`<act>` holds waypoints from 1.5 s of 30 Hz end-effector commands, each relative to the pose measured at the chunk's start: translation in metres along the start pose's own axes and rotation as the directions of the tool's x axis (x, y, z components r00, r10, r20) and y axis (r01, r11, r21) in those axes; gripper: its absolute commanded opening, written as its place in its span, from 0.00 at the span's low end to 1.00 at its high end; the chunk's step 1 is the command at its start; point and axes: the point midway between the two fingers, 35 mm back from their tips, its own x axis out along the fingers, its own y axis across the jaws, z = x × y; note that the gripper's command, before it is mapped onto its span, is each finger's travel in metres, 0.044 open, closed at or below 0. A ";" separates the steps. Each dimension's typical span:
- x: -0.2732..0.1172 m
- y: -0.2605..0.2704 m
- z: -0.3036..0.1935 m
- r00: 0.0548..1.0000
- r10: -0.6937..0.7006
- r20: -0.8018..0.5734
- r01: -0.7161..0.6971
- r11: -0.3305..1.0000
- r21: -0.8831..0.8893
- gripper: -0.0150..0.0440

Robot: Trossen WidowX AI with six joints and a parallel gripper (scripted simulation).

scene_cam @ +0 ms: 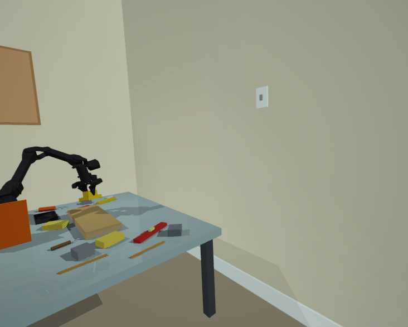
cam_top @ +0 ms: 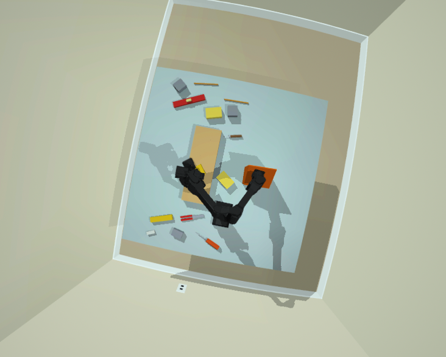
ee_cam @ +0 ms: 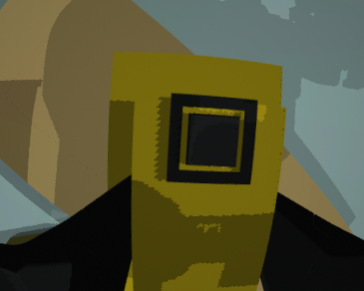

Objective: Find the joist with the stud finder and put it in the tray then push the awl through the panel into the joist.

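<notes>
My gripper is shut on the yellow stud finder. It holds it raised above the tan floor panel. The stud finder's square display in the wrist view is dark. A brown-handled tool with a thin metal tip, apparently the awl, lies beside the panel. The black tray is mostly covered by the arm in the top view. The joist is hidden.
An orange upright board stands near the arm's base. A yellow block lies between it and the panel. A red level, an orange-handled screwdriver and grey blocks lie around the panel.
</notes>
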 end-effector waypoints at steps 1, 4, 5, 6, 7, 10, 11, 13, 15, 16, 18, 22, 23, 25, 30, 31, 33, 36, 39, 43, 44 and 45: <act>0.000 0.026 0.011 1.000 0.013 0.011 -0.012 0.998 -0.066 0.25; 0.001 0.046 0.017 1.000 0.025 0.014 -0.023 0.993 -0.117 0.25; 0.001 0.053 0.019 0.999 0.029 0.015 -0.027 0.991 -0.134 0.25; 0.002 0.060 0.020 0.999 0.034 0.016 -0.031 0.988 -0.151 0.25; 0.002 0.067 0.022 0.999 0.039 0.016 -0.035 0.985 -0.168 0.25; 0.003 0.088 0.026 0.998 0.053 0.019 -0.048 0.975 -0.219 0.25; 0.003 0.094 0.026 0.998 0.059 0.020 -0.052 0.970 -0.236 0.25; 0.003 0.108 0.028 0.997 0.069 0.022 -0.061 0.961 -0.269 0.25; 0.003 0.122 0.029 0.996 0.081 0.024 -0.070 0.951 -0.301 0.25; 0.003 0.129 0.029 0.996 0.087 0.025 -0.075 0.945 -0.317 0.25; 0.002 0.142 0.029 0.995 0.099 0.026 -0.084 0.933 -0.349 0.25; 0.001 0.169 0.028 0.992 0.125 0.029 -0.102 0.906 -0.411 0.25; 0.001 0.176 0.028 0.991 0.132 0.030 -0.107 0.898 -0.426 0.25; 0.000 0.189 0.026 0.989 0.146 0.031 -0.117 0.882 -0.456 0.25; -0.004 0.221 0.021 0.982 0.184 0.032 -0.140 0.838 -0.528 0.25; -0.004 0.227 0.019 0.981 0.192 0.032 -0.144 0.828 -0.542 0.25; -0.006 0.239 0.016 0.978 0.208 0.032 -0.153 0.808 -0.569 0.25; -0.009 0.257 0.010 0.972 0.233 0.031 -0.167 0.776 -0.608 0.25; -0.012 0.274 0.004 0.965 0.259 0.029 -0.180 0.742 -0.646 0.25; -0.017 0.296 -0.006 0.955 0.295 0.026 -0.196 0.694 -0.693 0.25; -0.019 0.301 -0.009 0.952 0.304 0.025 -0.200 0.682 -0.704 0.25; -0.020 0.306 -0.012 0.949 0.314 0.023 -0.203 0.669 -0.715 0.25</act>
